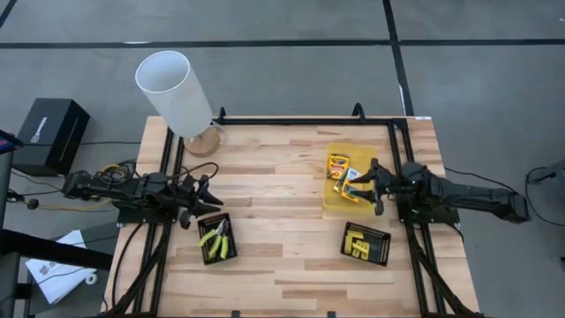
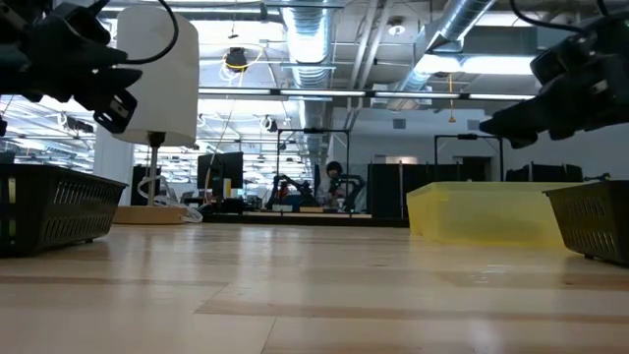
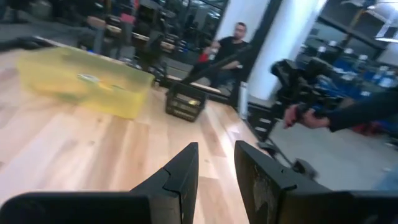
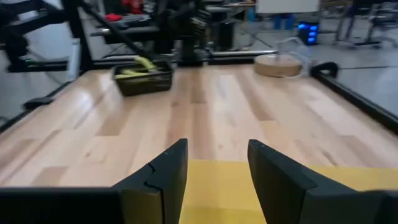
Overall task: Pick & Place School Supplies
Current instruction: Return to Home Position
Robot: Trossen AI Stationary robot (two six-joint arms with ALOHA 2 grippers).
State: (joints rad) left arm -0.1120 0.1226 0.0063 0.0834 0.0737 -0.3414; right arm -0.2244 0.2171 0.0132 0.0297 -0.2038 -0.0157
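Currently both claws are released and empty. The left gripper (image 1: 201,196) hovers at the table's left side, just up-left of the left black tray (image 1: 203,259) in the high view. The right gripper (image 1: 364,184) hangs over the yellow tray (image 1: 331,201), right of centre, and the right wrist view shows only part of the tray and bare table between its spread fingers. The printed boxes (image 1: 338,165) lie flat in the yellow tray, beside and partly under the right gripper. Handling judgement: thin card, light, easily crushed, and slick on plastic, so pinch across the narrow width at mid-length with a gentle close and lift straight up. The plier tool (image 1: 214,238) sits in the left black tray. It is rigid metal and denser, so take it near the pivot, not by the splayed handles. Small yellow pieces (image 1: 363,245) fill the right black tray (image 1: 385,234). They are possibly the short sticks, but the view is too coarse to tell. If so, expect them to roll, and grip them across the middle.
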